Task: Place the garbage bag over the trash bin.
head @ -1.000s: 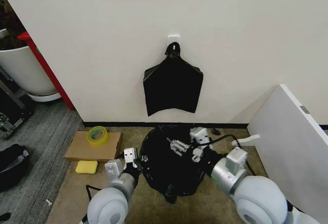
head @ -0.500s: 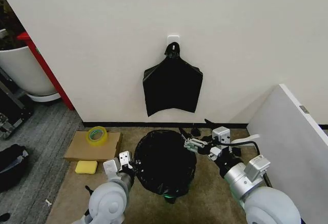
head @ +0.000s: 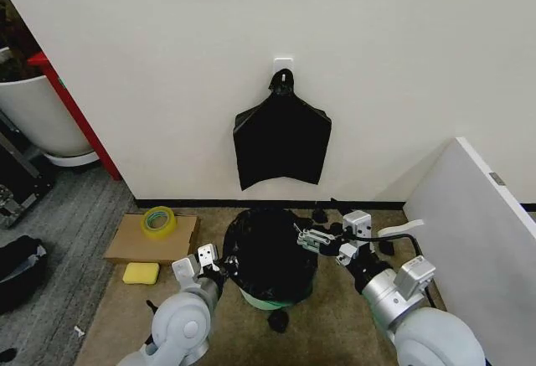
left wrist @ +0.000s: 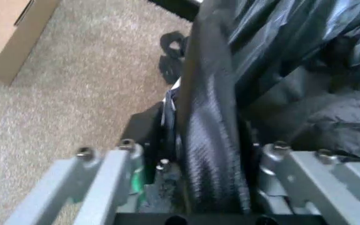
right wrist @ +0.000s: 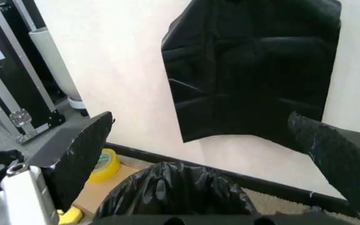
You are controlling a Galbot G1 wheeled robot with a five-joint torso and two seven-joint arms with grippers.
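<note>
The black garbage bag is drawn over the round trash bin, whose pale green base shows below the plastic. My left gripper is at the bag's left rim. In the left wrist view its fingers are partly open, with the crinkled bag between them. My right gripper hovers at the bag's right rim. Its two fingers are spread wide apart above the bag's opening, with nothing between them.
A flat black bundle of bags hangs on the wall behind. A cardboard box with a tape roll and a yellow sponge lie to the left. A white panel stands to the right. Black scraps lie on the carpet.
The right gripper has moved from over the bag's middle out to its right rim. The bulging bag now sits snug and lower, and the green base shows.
</note>
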